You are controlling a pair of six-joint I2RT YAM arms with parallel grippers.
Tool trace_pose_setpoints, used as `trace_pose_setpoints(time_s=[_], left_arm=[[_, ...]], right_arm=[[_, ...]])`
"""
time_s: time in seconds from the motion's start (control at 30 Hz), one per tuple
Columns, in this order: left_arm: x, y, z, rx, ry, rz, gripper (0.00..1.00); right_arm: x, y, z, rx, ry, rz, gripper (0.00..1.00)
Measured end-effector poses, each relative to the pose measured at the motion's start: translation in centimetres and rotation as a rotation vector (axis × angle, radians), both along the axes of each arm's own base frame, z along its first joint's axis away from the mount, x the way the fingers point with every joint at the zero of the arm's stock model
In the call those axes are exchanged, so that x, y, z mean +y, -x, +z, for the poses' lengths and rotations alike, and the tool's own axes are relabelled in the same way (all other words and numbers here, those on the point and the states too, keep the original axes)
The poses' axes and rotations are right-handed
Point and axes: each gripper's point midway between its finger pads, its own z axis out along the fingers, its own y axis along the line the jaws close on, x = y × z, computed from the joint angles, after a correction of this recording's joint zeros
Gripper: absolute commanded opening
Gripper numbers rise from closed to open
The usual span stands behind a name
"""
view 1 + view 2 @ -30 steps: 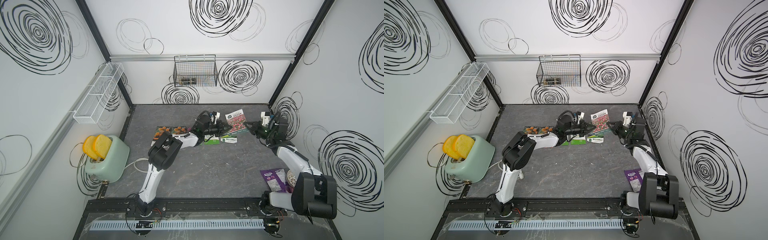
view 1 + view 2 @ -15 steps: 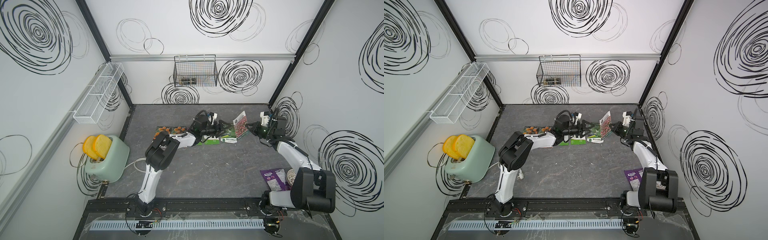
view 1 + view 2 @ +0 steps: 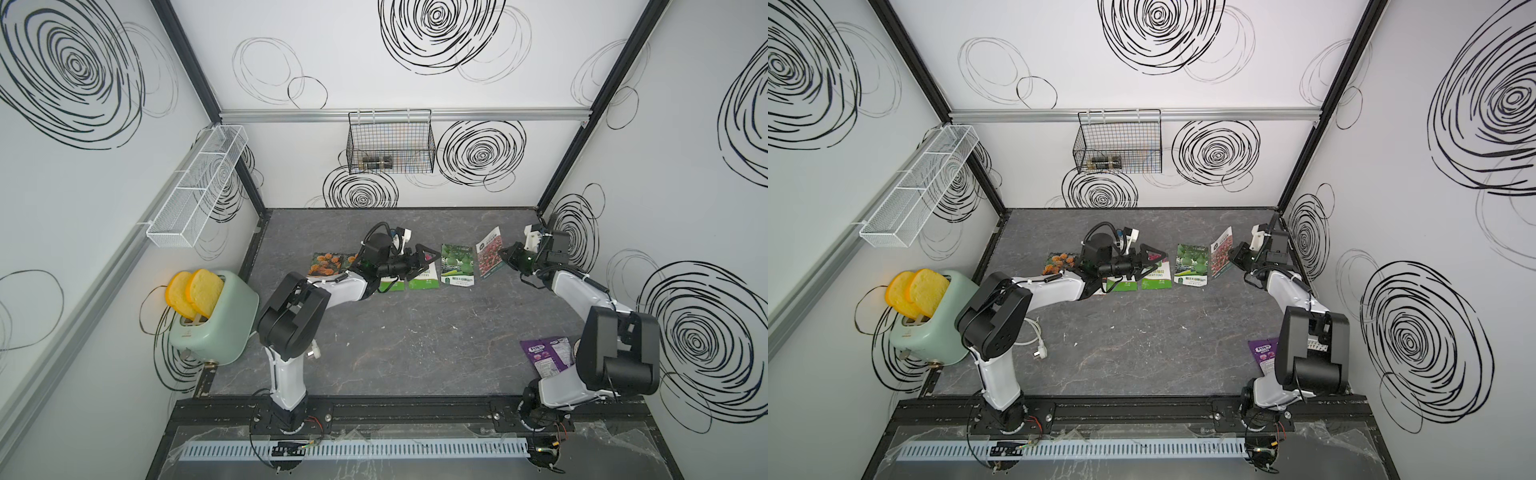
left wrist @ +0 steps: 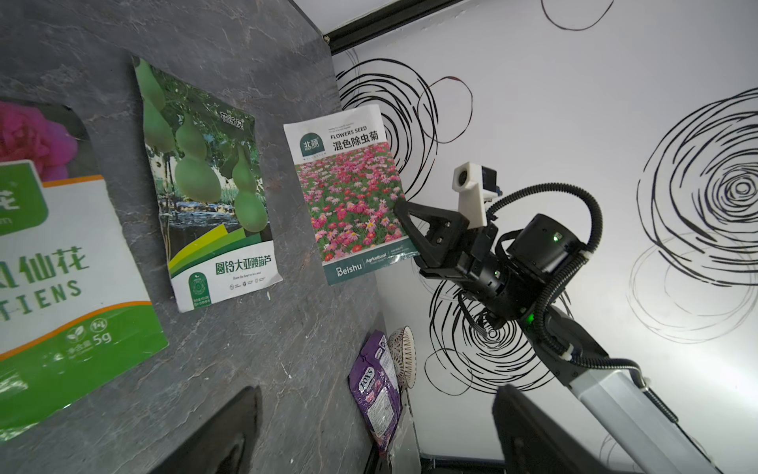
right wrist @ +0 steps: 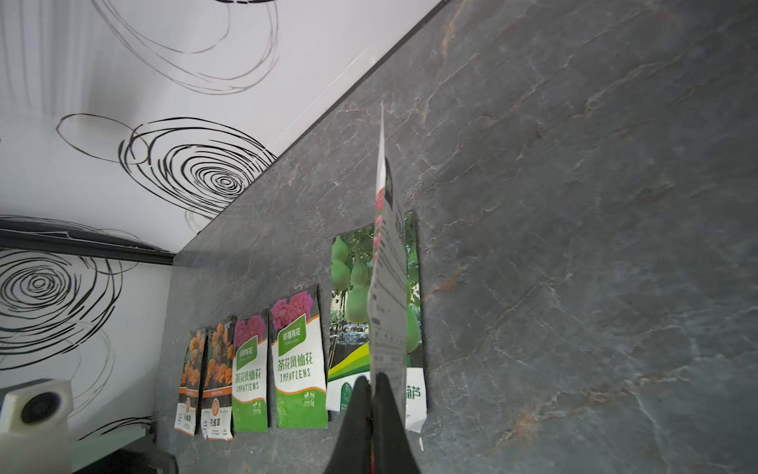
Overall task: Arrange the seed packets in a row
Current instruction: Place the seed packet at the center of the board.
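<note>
Basket [image 3: 415, 141]: dark item [image 3: 376, 163] (unclear) | toaster [image 3: 222, 332]: bread slices [image 3: 195, 293] | right hand [image 5: 371, 383]: red-pink packet [image 4: 348, 197]

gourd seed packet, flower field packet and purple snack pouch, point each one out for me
green gourd packet [image 3: 458, 264]: in a top view, on the middle of its printed face.
flower field packet [image 4: 348, 201]: left wrist view, on the pink flower picture at its middle.
purple snack pouch [image 3: 545, 356]: in a top view, on the visible middle of its front.
</note>
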Motion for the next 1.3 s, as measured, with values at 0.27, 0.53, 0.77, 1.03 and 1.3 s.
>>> trace_pose_setpoints(time_s=[0.27,0.53,0.77,1.03,1.3], left_arm=[[1.2,-0.4,-0.6,-0.002,-0.021,-0.003,0.92],[1.4,-0.6,-0.6,-0.021,-0.027,-0.008,0.91],[1.4,-0.5,-0.7,-0.028,-0.03,-0.011,0.91],[1.6,-0.2,-1.4,-0.025,-0.042,-0.014,0.91],[1.6,-0.2,-1.3,-0.038,-0.047,-0.014,0.91]], right_arm=[[-1.5,-2.0,-2.5,0.089,0.052,-0.032,0.0],[-3.1,-1.9,-5.5,0.226,0.136,-0.061,0.0],[-4.6,-0.5,-7.1,0.32,0.228,-0.098,0.0],[-5.5,0.9,-10.3,0.44,0.284,-0.119,0.0],[-6.0,0.0,-10.7,0.477,0.314,-0.142,0.0]])
